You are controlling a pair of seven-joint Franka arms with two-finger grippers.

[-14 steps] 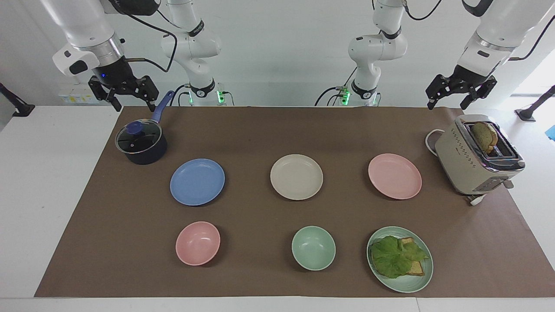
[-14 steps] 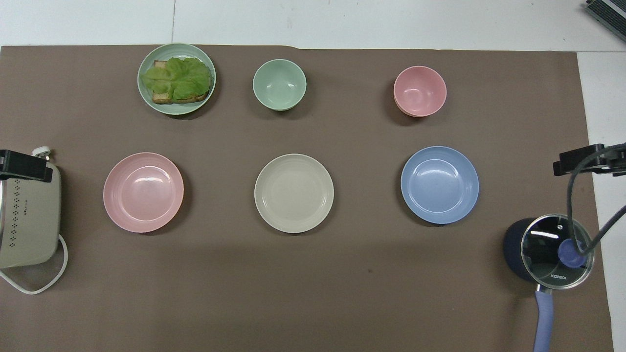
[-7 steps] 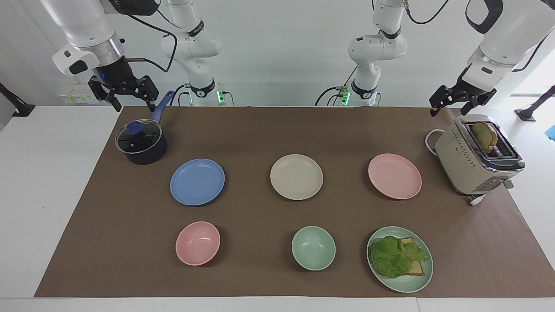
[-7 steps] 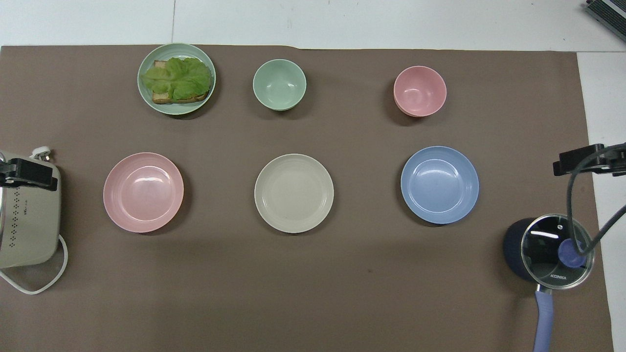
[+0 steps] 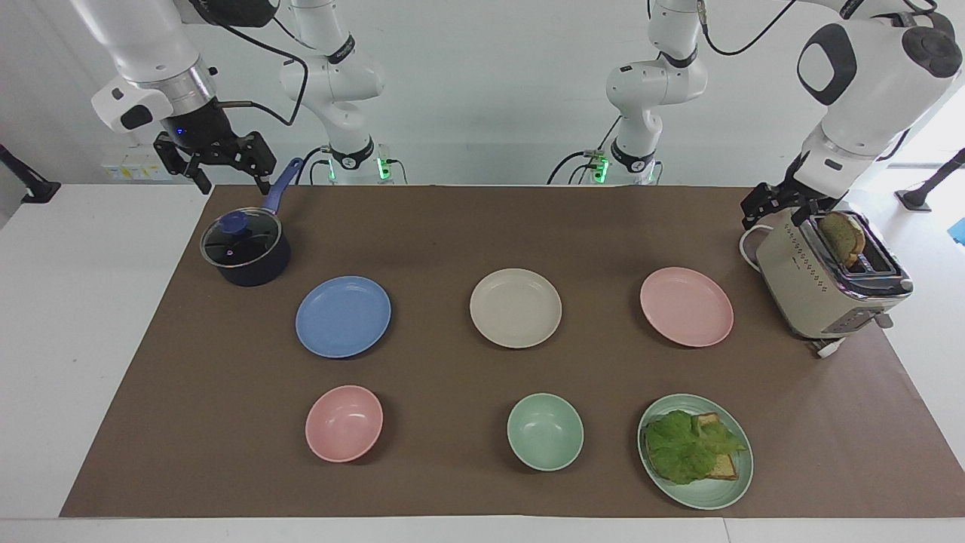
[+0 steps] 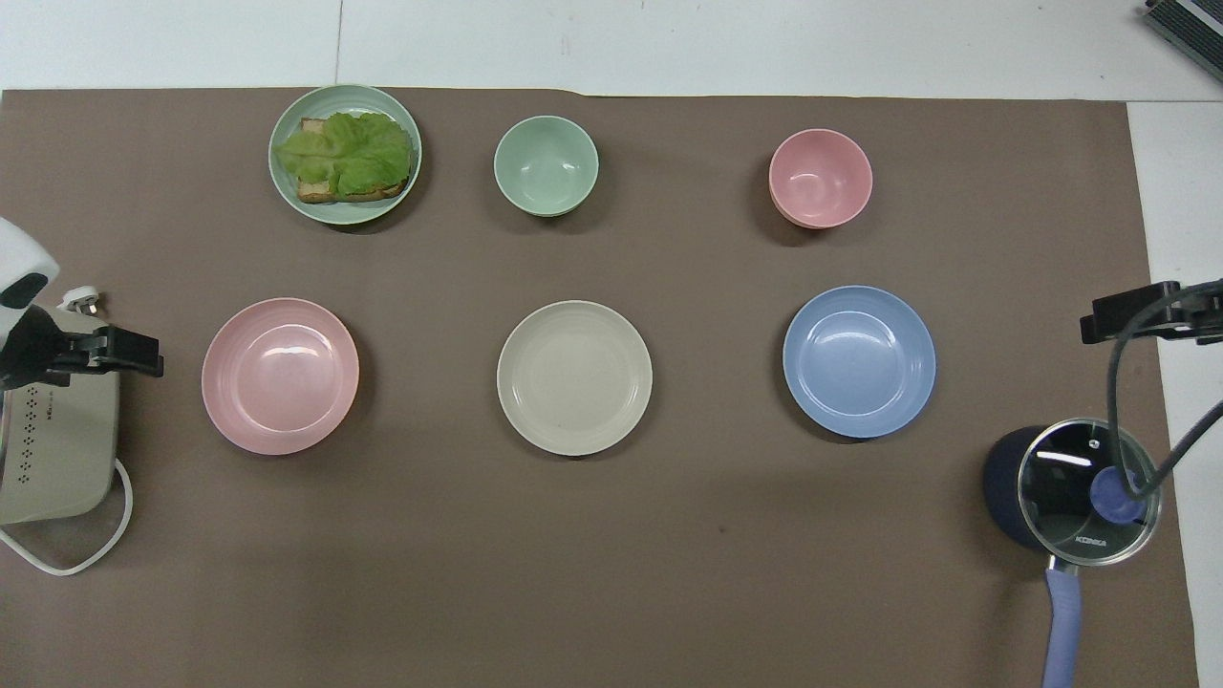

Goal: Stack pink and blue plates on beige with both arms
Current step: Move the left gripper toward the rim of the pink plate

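Note:
Three plates lie in a row on the brown mat. The beige plate point(image 5: 516, 308) point(image 6: 574, 377) is in the middle. The pink plate point(image 5: 686, 306) point(image 6: 280, 376) is toward the left arm's end and the blue plate point(image 5: 343, 316) point(image 6: 859, 361) toward the right arm's end. All three are bare and apart. My left gripper point(image 5: 776, 213) point(image 6: 115, 349) hangs low over the toaster's edge beside the pink plate, open and holding nothing. My right gripper point(image 5: 234, 181) point(image 6: 1137, 320) hovers open high over the mat near the saucepan's lid.
A dark saucepan point(image 5: 245, 249) with a glass lid stands near the blue plate. A beige toaster point(image 5: 829, 275) holds a bread slice. Farther from the robots sit a pink bowl point(image 5: 344, 423), a green bowl point(image 5: 545, 431) and a green plate point(image 5: 735, 483) with lettuce and toast.
My left arm has swung down, bringing its gripper lower over the toaster and closer to the pink plate. The right arm and all the plates have stayed put.

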